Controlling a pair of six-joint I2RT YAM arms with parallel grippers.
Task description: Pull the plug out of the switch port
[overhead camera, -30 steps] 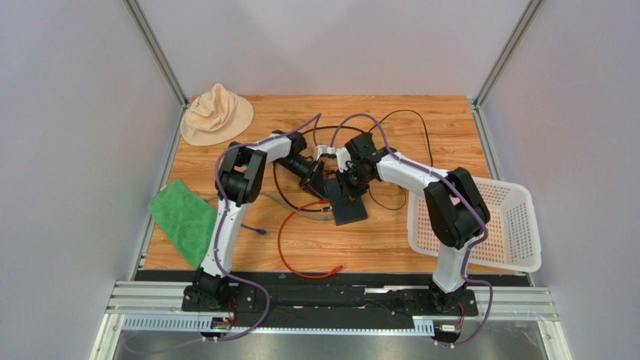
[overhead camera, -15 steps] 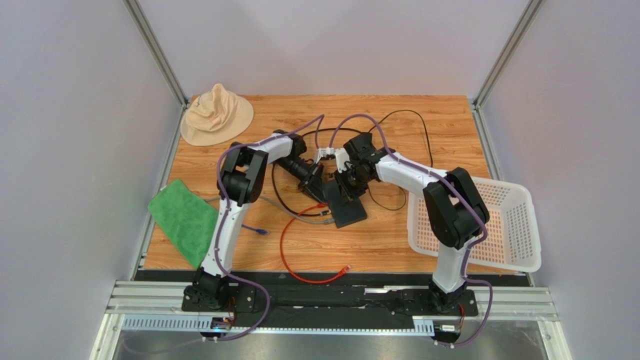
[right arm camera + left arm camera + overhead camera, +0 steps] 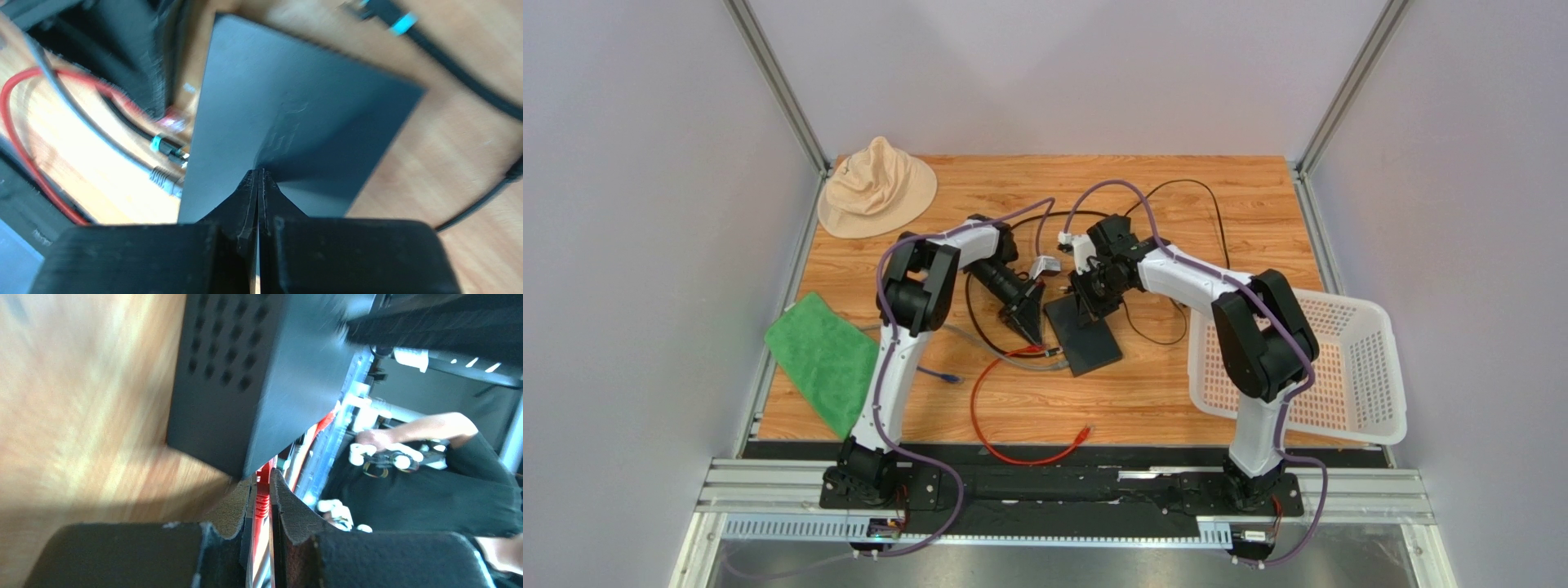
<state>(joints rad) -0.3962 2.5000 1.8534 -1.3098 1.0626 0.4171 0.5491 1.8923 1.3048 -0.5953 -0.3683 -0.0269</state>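
Switch [image 3: 1084,333] lies flat mid-table with the right gripper [image 3: 258,174] pressed together on its top, while at its nine o'clock the left gripper [image 3: 261,478] pinches the red cable [image 3: 263,502].

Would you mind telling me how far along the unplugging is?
Done: the right gripper, shut, appears to press its tips on the switch, and the left gripper pinches the red cable beside the switch's corner. The pull has freed the plug too: it is out of its port, with a gap between it and the switch. Left: nothing of the unplugging.
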